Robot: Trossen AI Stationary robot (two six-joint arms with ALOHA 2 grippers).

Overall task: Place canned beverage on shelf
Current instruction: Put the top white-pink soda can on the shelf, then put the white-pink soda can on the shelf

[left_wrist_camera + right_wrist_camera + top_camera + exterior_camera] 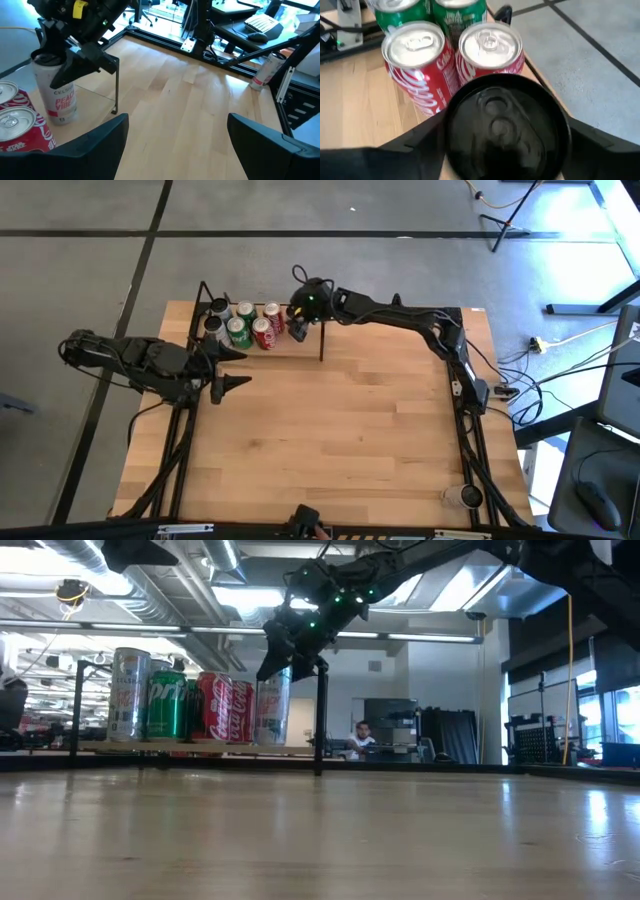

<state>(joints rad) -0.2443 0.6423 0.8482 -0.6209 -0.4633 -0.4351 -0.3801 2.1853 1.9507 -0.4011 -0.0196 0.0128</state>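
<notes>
Shelf [285,345]: right gripper [75,60] grips "PEACH VIBE" can [56,92] (Coca-Cola cans [452,62] beside).

Spare can [264,70] at table [340,450] edge

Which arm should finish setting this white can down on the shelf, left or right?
Right. The right gripper already grips the white can from above at the shelf, beside the red cans. The left gripper is open, off the shelf over the table.
</notes>
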